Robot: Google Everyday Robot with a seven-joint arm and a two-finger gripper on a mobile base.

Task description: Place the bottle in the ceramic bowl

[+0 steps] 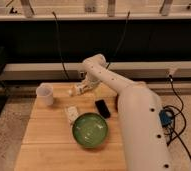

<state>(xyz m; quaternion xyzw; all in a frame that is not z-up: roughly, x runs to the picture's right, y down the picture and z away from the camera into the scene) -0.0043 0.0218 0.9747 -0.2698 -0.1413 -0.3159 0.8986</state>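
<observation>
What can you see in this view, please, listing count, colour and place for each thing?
bottle: one, white, table's far side, at the gripper
ceramic bowl: one, green, middle of the table
cup: one, white, far picture-left corner
small box: one, white, beside the bowl's far-left rim
flat object: one, black, beyond the bowl
table: one, light wood
arm: one, white, reaching in from picture-right
gripper: one, over the table's far side by the bottle, jaws open

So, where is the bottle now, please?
The bottle is at the table's far edge, right of the white cup, beyond the ceramic bowl, with the gripper beside it.
</observation>
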